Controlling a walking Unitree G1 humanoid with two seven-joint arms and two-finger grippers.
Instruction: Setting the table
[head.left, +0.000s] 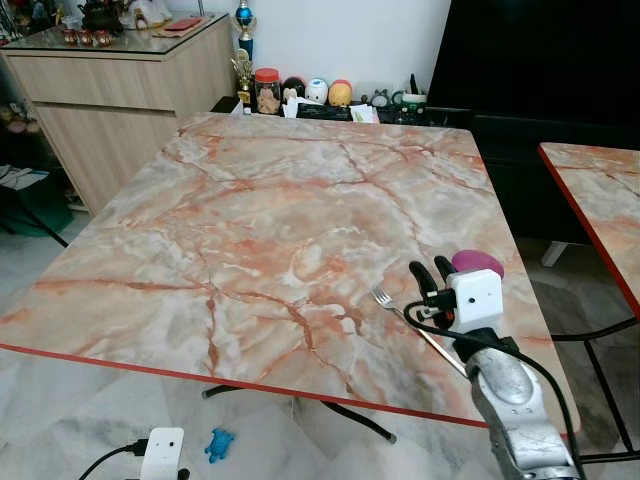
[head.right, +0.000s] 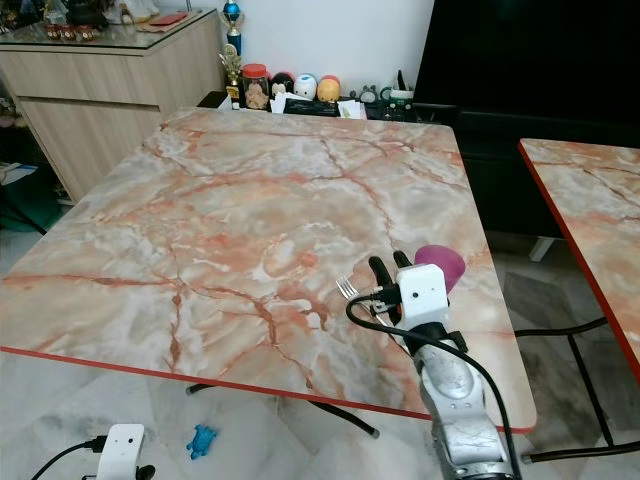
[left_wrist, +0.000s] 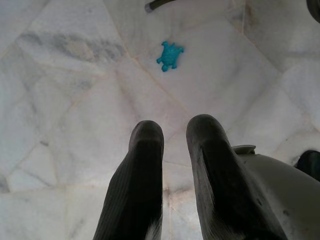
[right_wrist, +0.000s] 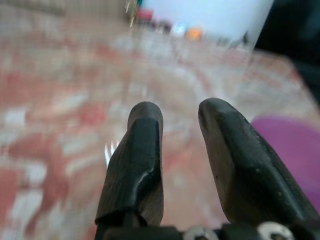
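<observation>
round purple bowl partly hidden behind right gripper (head.left: 431, 276). silver metal fork (head.left: 385, 299) handle covered by wrist. right wrist view blurred; fork tines (right_wrist: 108, 151) barely discernible.

A fork (head.left: 400, 312) lies on the table (head.left: 250, 230) near its front right corner, with a small bowl (head.left: 478, 263) just behind and right of it. The right gripper (head.left: 432, 272) hovers between them. A toy turtle (head.left: 219, 444) lies on the floor (left_wrist: 70, 90) under the table's front edge.
</observation>
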